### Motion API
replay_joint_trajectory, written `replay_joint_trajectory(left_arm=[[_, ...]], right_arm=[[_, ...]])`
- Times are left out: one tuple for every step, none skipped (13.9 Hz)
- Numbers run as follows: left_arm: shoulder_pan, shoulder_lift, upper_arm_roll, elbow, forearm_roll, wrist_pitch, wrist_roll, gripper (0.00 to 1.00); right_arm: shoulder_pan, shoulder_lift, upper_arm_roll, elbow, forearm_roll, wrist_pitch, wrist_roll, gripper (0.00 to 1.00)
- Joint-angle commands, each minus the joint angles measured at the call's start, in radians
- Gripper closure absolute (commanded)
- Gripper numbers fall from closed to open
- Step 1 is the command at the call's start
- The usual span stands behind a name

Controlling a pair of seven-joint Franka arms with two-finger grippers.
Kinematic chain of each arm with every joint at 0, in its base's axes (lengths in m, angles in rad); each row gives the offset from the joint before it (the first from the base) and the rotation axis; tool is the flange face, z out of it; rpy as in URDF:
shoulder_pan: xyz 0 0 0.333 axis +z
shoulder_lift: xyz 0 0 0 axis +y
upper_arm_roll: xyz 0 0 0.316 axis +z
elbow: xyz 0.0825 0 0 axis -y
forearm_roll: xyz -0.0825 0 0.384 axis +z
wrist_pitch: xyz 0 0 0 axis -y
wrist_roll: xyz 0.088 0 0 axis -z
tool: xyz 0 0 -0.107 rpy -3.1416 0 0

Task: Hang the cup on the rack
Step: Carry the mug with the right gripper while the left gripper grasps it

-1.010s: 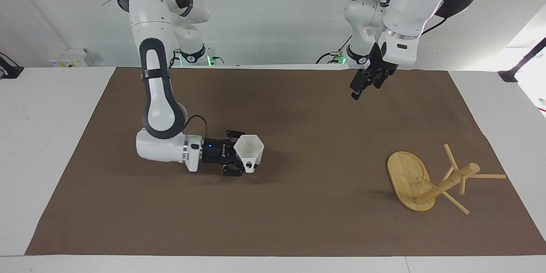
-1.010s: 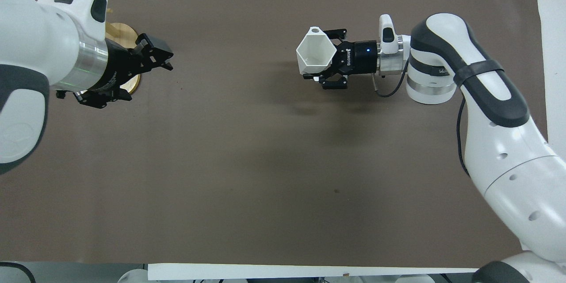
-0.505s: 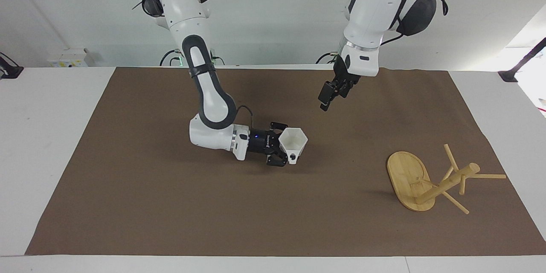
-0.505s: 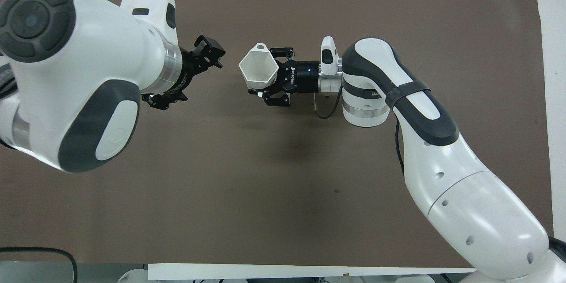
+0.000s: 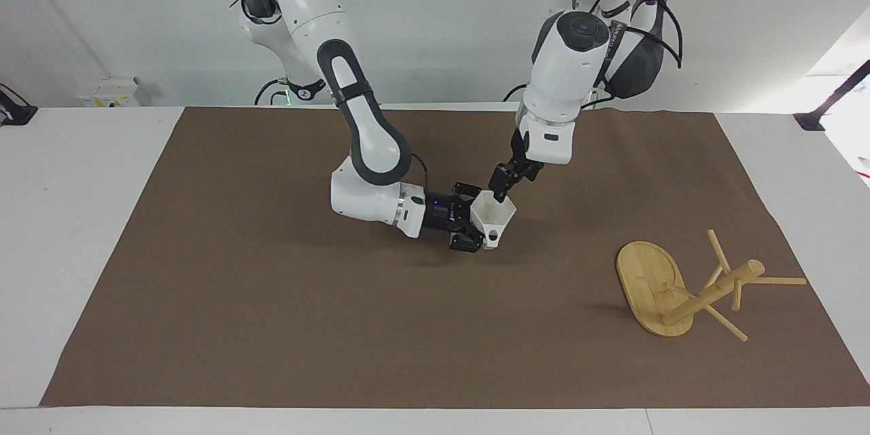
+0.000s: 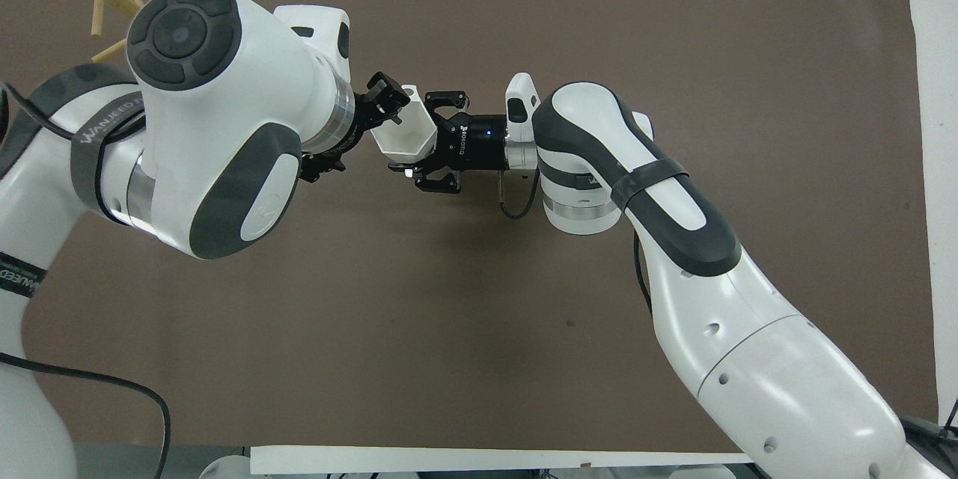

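Two grippers are meeting over the middle of the brown mat, where a handover appears to be taking shape. The right gripper [image 5: 467, 225], reaching in level from the right arm's end of the table, is clamping the cup [image 5: 494, 216] by its tapered lower body, holding it clear of the mat with the hexagonal mouth turned toward the other arm and the angular handle hanging on the underside. The left gripper [image 5: 504, 182] is angling down onto the cup's upper rim; its fingers seem to straddle the rim wall, but whether they are pressing on it cannot be told. The cup looks light, rigid and thin-walled, and its smooth plastic facets are probably slippery, so a pinch across one flat wall at the rim, one finger inside and one outside, is likely the surest hold; that would also leave the open-frame handle free for a peg. Squeezing hard is a risk, since a thin wall may flex or spring out of the fingers. The rack [image 5: 688, 285] is standing upright near the corner of the mat at the left arm's end, toward the edge farthest from the robots, its oval base flat on the mat and the post rising straight up with pegs splayed. Judging by that, a reachable peg needs choosing before the cup can hang.
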Motion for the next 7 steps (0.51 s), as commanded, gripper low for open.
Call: replay_joint_trajectory(left_arm=[[-0.014,-0.011,0.016,-0.043,-0.002,0.008,0.085,0.12],[-0.014,-0.016,0.016,-0.055,-0.002,0.014,0.088,0.15],[-0.014,-0.013,0.016,-0.057,-0.002,0.014,0.11,0.16],[-0.014,-0.008,0.016,-0.059,-0.002,0.019,0.143,0.18],[-0.012,-0.003,0.016,-0.057,-0.002,0.028,0.156,0.2],[-0.011,0.0,0.016,-0.059,-0.002,0.043,0.16,0.22],[-0.011,0.003,0.016,-0.059,-0.002,0.056,0.173,0.26]], right_arm=[[-0.008,-0.016,0.0,-0.018,0.023,-0.001,-0.03,0.68],[-0.008,-0.016,0.0,-0.018,0.023,-0.001,-0.031,0.68],[-0.008,-0.016,0.0,-0.019,0.023,-0.001,-0.034,0.68],[-0.008,-0.016,0.0,-0.019,0.023,0.0,-0.034,0.68],[-0.008,-0.016,0.0,-0.018,0.023,0.002,-0.034,0.68],[-0.008,-0.016,0.0,-0.018,0.025,0.002,-0.033,0.68],[-0.008,-0.016,0.0,-0.018,0.023,0.002,-0.033,0.68]])
